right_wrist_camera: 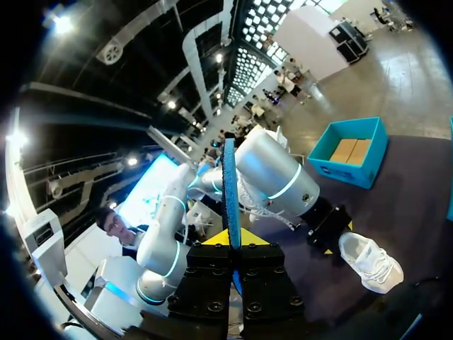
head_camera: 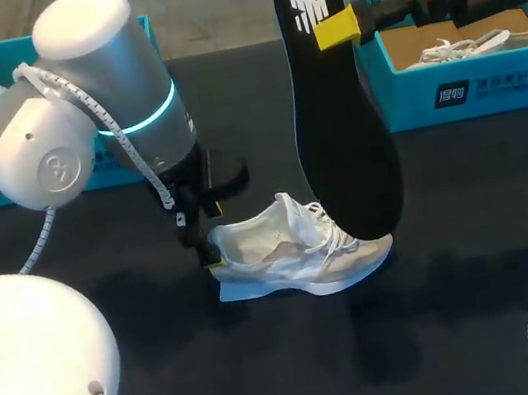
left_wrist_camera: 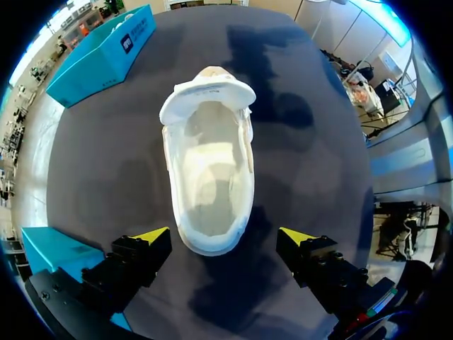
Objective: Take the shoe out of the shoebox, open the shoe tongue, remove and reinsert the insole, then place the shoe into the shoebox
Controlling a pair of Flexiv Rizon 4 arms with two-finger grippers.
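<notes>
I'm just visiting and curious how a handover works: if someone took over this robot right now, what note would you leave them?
Left gripper: open, fingers either side of the white shoe's heel, not gripping.
Right gripper: shut on the black insole, held upright above the shoe's toe.
The shoe stands on the table, with no insole inside.
Done: shoe out of the box, insole removed.
Left: reinsert the insole, then put the shoe into the shoebox.
</notes>
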